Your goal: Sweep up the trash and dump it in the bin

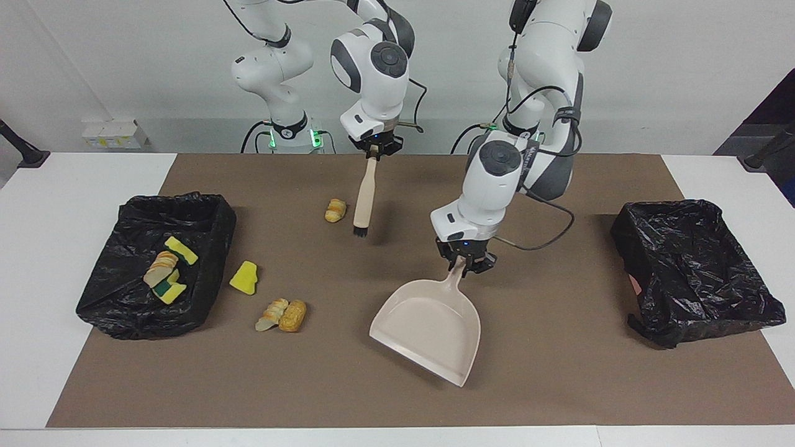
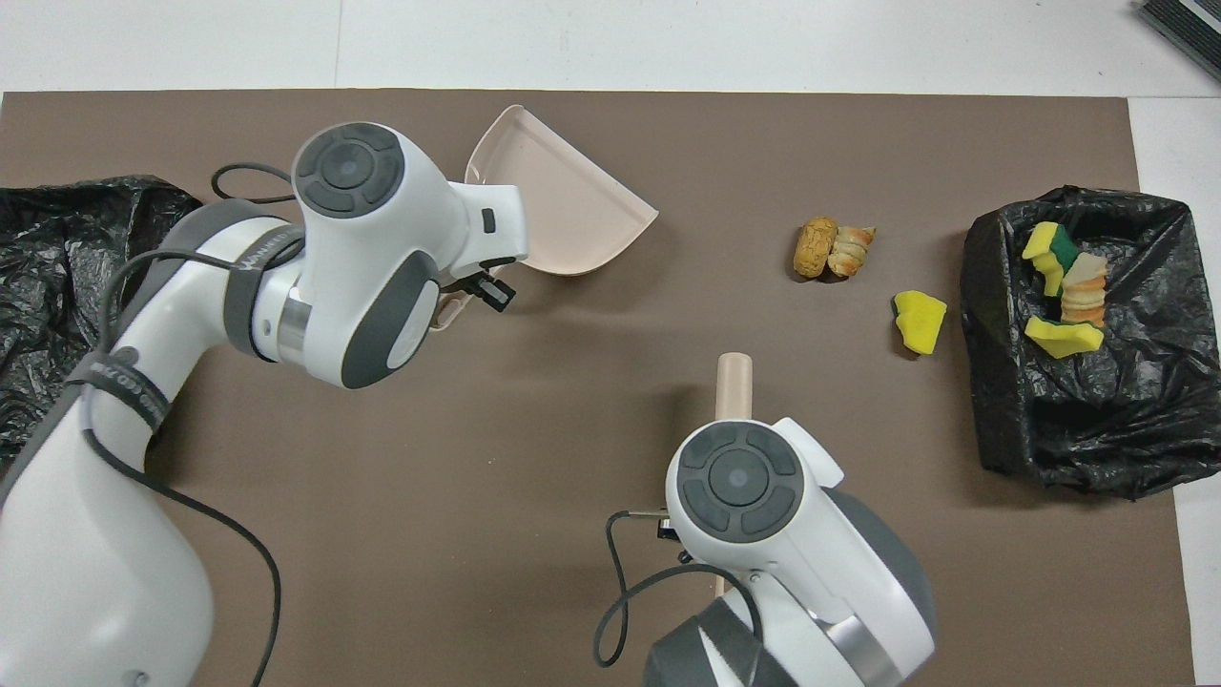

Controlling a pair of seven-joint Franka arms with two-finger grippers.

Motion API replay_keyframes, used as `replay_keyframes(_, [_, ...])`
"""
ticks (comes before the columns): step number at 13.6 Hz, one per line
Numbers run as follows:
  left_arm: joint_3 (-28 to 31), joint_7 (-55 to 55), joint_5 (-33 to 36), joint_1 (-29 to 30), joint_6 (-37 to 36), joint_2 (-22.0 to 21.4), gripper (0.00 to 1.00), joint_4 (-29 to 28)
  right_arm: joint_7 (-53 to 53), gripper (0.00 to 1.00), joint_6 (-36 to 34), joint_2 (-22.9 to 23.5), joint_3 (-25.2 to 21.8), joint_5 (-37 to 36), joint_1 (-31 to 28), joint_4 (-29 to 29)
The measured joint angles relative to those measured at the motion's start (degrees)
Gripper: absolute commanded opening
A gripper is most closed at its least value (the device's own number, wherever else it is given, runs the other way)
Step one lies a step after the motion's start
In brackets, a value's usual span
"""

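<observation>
I have both tools gripped and raised over the brown mat.

My right gripper (image 1: 374, 147) is clamped on the brush (image 1: 363, 197), which hangs bristles-down just beside one bread roll (image 1: 335, 210). My left gripper (image 1: 464, 259) is closed tight on the dustpan (image 1: 428, 326) handle, pan tilted. The rest of the loose trash (image 1: 281, 315), two rolls and a yellow sponge chunk (image 1: 244, 277), lies on the counter toward the right arm's end from that pan, near the bin (image 1: 205, 267) that holds more pieces.
</observation>
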Motion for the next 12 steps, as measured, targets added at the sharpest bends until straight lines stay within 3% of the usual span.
replay_keyframes(5, [0.4,22.0,0.9,2.7,-9.2,-4.3,0.0,-4.0,-7.3,0.0,-0.4,1.7,0.0,-9.4,-6.2,0.9])
replay_keyframes(12, [-0.4,27.4,5.6,2.7,-0.4,-14.0,0.0,-23.4,-8.0,0.0,-6.8,2.1,-0.1,-14.1,-15.0,-0.3])
